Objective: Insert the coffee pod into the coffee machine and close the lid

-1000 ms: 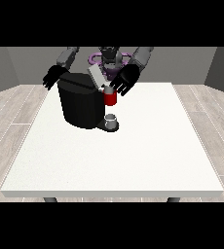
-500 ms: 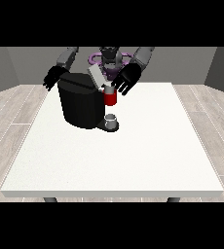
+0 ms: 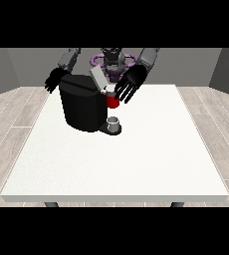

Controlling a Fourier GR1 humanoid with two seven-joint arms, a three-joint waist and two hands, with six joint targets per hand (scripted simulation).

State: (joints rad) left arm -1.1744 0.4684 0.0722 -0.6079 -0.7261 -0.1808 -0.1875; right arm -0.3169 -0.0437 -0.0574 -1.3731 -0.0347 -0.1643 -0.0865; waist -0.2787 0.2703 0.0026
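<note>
The black coffee machine (image 3: 81,107) stands on the far left part of the white table (image 3: 136,159), its grey lid (image 3: 97,78) tilted up. A red thing at the machine (image 3: 112,101) sits at its front, and a grey cup-like thing (image 3: 114,123) rests on the machine's base below it. The hand at the view's right (image 3: 130,83) hovers just above and right of the red thing, fingers spread and pointing down. The hand at the view's left (image 3: 54,80) is behind the machine's left top corner, fingers spread.
The robot's torso (image 3: 111,62) is behind the table's far edge. The table's far edge runs just behind the machine. Wooden floor surrounds the table.
The hand at the view's right has shifted slightly to the right, away from the machine's open top. The hand at the view's left and the lid look unchanged.
</note>
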